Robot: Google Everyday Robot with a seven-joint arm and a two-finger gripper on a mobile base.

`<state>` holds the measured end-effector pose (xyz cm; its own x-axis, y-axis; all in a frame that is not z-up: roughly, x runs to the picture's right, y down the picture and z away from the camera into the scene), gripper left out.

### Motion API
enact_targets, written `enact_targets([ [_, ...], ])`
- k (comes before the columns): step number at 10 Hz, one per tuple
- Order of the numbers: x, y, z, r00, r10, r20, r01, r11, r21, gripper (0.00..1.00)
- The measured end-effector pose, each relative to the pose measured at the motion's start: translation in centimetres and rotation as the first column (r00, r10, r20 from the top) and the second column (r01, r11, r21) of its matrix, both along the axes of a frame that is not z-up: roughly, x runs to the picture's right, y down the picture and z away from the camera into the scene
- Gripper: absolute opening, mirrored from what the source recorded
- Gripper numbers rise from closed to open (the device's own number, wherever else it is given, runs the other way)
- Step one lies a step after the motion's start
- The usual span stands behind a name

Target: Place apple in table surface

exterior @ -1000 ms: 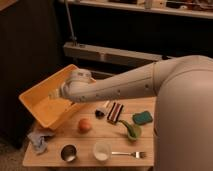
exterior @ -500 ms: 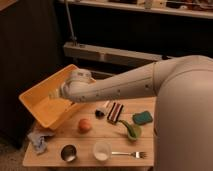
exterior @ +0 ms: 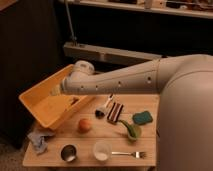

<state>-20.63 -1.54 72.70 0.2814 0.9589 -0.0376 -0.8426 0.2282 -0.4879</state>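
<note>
The apple (exterior: 85,125), small and orange-red, rests on the table surface (exterior: 55,156), a light tan wooden plank top, just in front of the yellow-orange bin. My white arm reaches in from the right across the table. My gripper (exterior: 69,98) is above the tilted bin, up and to the left of the apple and apart from it. It is partly hidden by my wrist.
The yellow-orange bin (exterior: 35,107) leans over the table's back left corner. On the table are a blue cloth (exterior: 40,139), a metal cup (exterior: 68,152), a white cup (exterior: 101,150), a fork (exterior: 128,154), a green sponge (exterior: 142,118), a green object (exterior: 131,130), a dark bar (exterior: 115,112) and a small bottle (exterior: 104,107).
</note>
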Motion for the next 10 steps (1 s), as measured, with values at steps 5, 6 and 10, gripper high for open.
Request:
enact_targets([
  [5,2.7,-5.7,-4.6,0.948,-0.264,-0.179,0.219,0.9463,-0.237,0.80],
  [6,3.0,-6.1,-5.3,0.936,-0.299,-0.186,0.244,0.9320,-0.268,0.80],
  [10,3.3,-6.5,-6.8,0.917,-0.351,-0.186,0.280,0.9037,-0.324,0.80],
])
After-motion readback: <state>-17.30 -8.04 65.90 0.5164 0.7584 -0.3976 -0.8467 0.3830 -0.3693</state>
